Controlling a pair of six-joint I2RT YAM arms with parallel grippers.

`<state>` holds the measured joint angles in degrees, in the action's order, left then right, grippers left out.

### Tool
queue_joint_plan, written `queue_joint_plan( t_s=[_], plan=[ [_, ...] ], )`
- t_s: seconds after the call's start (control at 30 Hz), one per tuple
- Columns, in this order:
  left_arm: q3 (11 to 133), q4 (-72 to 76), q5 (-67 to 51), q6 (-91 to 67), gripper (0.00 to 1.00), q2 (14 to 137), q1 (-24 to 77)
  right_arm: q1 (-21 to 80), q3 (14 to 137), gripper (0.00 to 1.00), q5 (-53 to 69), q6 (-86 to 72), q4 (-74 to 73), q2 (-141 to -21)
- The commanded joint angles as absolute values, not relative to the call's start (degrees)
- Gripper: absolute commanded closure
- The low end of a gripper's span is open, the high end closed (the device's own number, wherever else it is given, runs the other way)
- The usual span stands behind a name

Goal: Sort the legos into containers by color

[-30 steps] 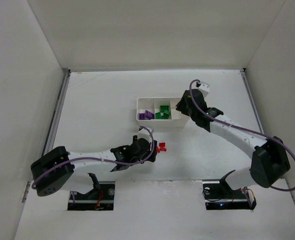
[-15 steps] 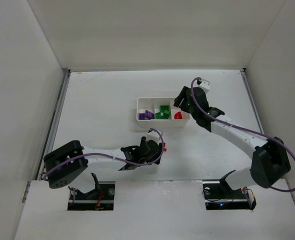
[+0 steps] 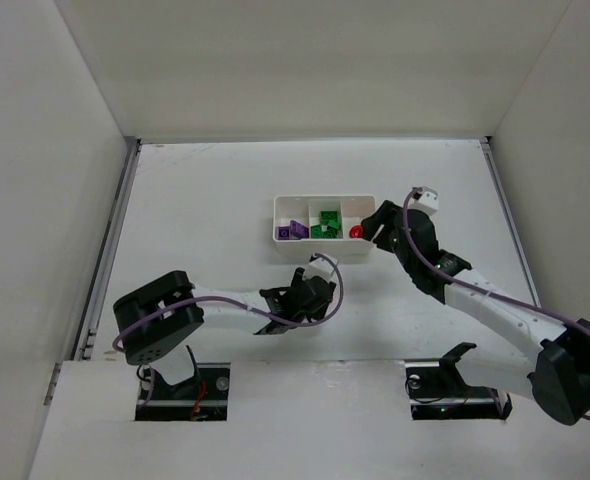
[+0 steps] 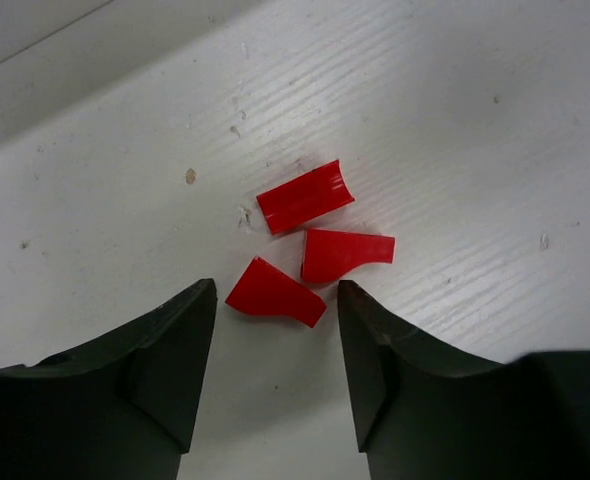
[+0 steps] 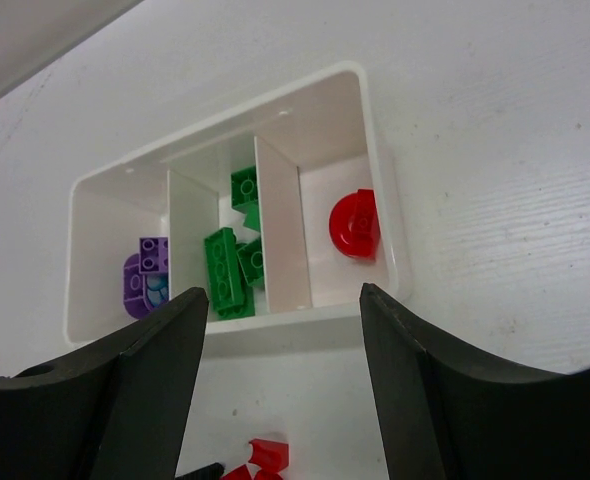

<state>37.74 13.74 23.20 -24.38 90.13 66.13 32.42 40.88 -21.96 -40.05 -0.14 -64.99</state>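
Observation:
The white tray (image 3: 315, 198) has purple legos (image 3: 290, 231) in its left compartment, green legos (image 3: 325, 224) in the middle and one round red lego (image 3: 356, 231) in the right. My right gripper (image 3: 373, 226) is open and empty, just right of and near the tray; its view shows the tray (image 5: 295, 325), purple (image 5: 147, 275), green (image 5: 227, 268) and red (image 5: 355, 223). My left gripper (image 3: 320, 290) is open low over three red legos (image 4: 305, 197) on the table. The nearest one (image 4: 275, 293) lies between the fingertips; in the top view they are hidden under the gripper.
White walls close the table on the left, back and right. The red pieces also show at the bottom of the right wrist view (image 5: 267, 458), in front of the tray. Both arm bases sit at the near edge.
My right gripper has pulled back from over the tray's right compartment, leaving the round red lego inside. My left gripper has moved right, over the red legos on the table.

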Motion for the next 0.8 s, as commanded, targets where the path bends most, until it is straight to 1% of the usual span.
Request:
queue_joint_plan(
  t_s=[0.0, 0.13, 0.2, 0.3, 0.43, 0.57, 0.63, 0.73, 0.77],
  plan=[
    [39.6, 13.5, 24.7, -21.9, 0.54, 91.8, 66.0, 32.8, 39.6, 0.32, -21.6, -39.8, 4.0, -64.2],
    [39.4, 13.3, 24.9, -22.2, 0.71, 91.8, 66.2, 32.7, 37.7, 0.32, -21.3, -39.8, 5.5, -64.1],
    [39.3, 11.8, 25.0, -22.7, 0.75, 90.7, 66.2, 32.2, 37.0, 0.32, -20.8, -39.7, 6.1, -64.0],
    [39.5, 7.8, 26.2, -22.9, 0.78, 87.1, 66.5, 31.2, 35.9, 0.32, -20.7, -39.5, 7.3, -64.0],
    [40.3, 2.3, 26.6, -22.9, 0.78, 78.9, 65.7, 30.7, 33.8, 0.32, -22.1, -40.1, 9.4, -64.0],
    [45.6, 1.4, 25.0, -22.4, 0.77, 74.2, 63.3, 30.8, 30.2, 0.34, -25.8, -40.3, 12.7, -61.1],
    [49.1, 2.0, 23.5, -22.2, 0.76, 75.1, 62.0, 30.6, 28.2, 0.42, -27.8, -40.4, 13.6, -58.3],
    [55.5, 5.1, 21.5, -21.2, 0.76, 80.3, 59.3, 29.2, 25.8, 0.61, -30.1, -40.6, 14.1, -54.2],
    [57.6, 6.1, 20.8, -20.7, 0.76, 82.5, 58.4, 28.6, 25.1, 0.66, -30.8, -41.3, 13.9, -53.3]
  ],
)
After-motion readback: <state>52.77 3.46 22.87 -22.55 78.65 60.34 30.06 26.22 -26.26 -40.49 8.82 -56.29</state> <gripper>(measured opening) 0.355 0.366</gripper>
